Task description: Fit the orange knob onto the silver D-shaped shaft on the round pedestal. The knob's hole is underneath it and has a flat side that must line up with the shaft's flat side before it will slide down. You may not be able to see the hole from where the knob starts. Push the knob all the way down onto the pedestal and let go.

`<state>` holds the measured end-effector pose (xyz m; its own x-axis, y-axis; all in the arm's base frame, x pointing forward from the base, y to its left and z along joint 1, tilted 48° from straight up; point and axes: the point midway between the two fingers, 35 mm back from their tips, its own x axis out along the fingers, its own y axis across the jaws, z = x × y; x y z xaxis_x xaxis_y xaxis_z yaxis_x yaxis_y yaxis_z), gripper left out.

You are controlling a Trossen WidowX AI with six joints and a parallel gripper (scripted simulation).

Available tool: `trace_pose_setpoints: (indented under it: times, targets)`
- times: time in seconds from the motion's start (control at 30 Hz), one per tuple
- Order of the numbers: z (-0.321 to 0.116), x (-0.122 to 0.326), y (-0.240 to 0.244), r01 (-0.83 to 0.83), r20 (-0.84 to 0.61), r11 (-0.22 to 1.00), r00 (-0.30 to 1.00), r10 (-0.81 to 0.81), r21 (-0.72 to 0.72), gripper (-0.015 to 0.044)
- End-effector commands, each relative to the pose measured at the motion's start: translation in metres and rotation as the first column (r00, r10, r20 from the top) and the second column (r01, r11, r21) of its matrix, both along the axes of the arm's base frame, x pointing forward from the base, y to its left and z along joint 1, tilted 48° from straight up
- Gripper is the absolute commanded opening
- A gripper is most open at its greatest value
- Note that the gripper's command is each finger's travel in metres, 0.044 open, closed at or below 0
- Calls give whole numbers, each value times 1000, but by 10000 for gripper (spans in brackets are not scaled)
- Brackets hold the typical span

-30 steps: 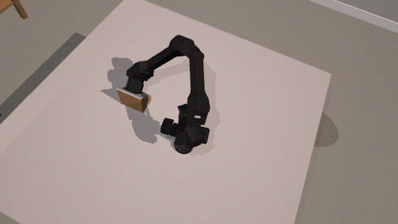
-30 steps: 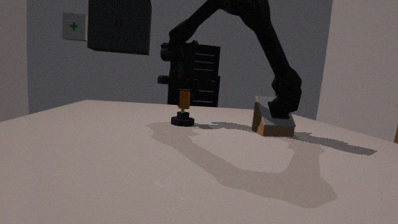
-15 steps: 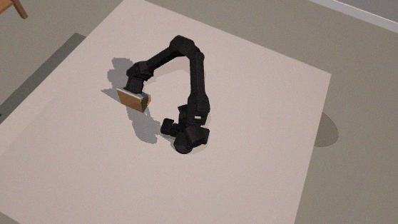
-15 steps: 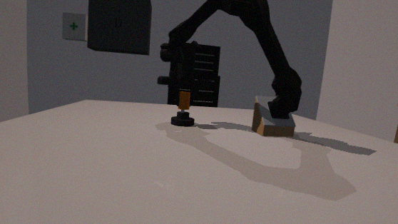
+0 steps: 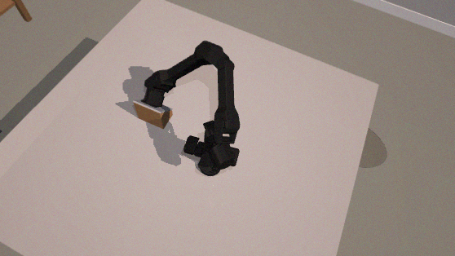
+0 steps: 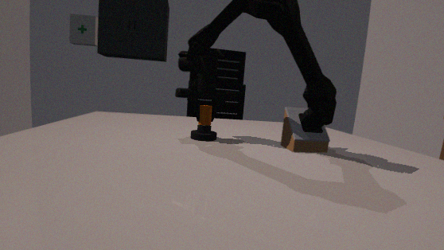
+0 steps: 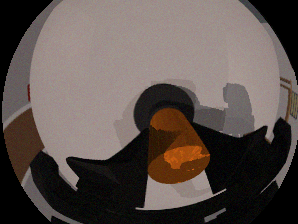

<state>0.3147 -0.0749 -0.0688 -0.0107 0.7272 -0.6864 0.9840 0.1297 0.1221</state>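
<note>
The orange knob [image 6: 205, 115] [image 7: 172, 120] is upright over the dark round pedestal [image 6: 204, 135] [image 7: 162, 93], held between the fingers of my gripper [image 6: 205, 114] [image 7: 169, 129]. In the exterior view its lower end meets the top of the pedestal's raised dark centre, and no silver shaft shows between them. Whether the last sliver is closed is too small to tell. The shaft, the hole and both flat sides are hidden. In the wrist view the fingers press the knob from both sides. In the top view the arm hides knob and pedestal.
The arm stands on an orange-brown block with a grey top [image 5: 152, 115] [image 6: 310, 146] on the pale table [image 5: 265, 196] [image 6: 119, 191], to the right of the pedestal in the exterior view. Dark cabinets [image 6: 133, 29] [image 6: 232, 81] are in the background.
</note>
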Motion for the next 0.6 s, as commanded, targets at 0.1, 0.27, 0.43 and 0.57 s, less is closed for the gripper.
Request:
trace_pose_setpoints:
  times: [0.1,0.27,0.43,0.57]
  targets:
    - [-2,3,5,-36,50,999,998,36,4,0]
    - [-1,3,3,-60,75,998,995,60,3,0]
    - [-1,4,3,-51,65,999,997,50,4,0]
    - [-1,4,2,-31,45,999,999,31,4,0]
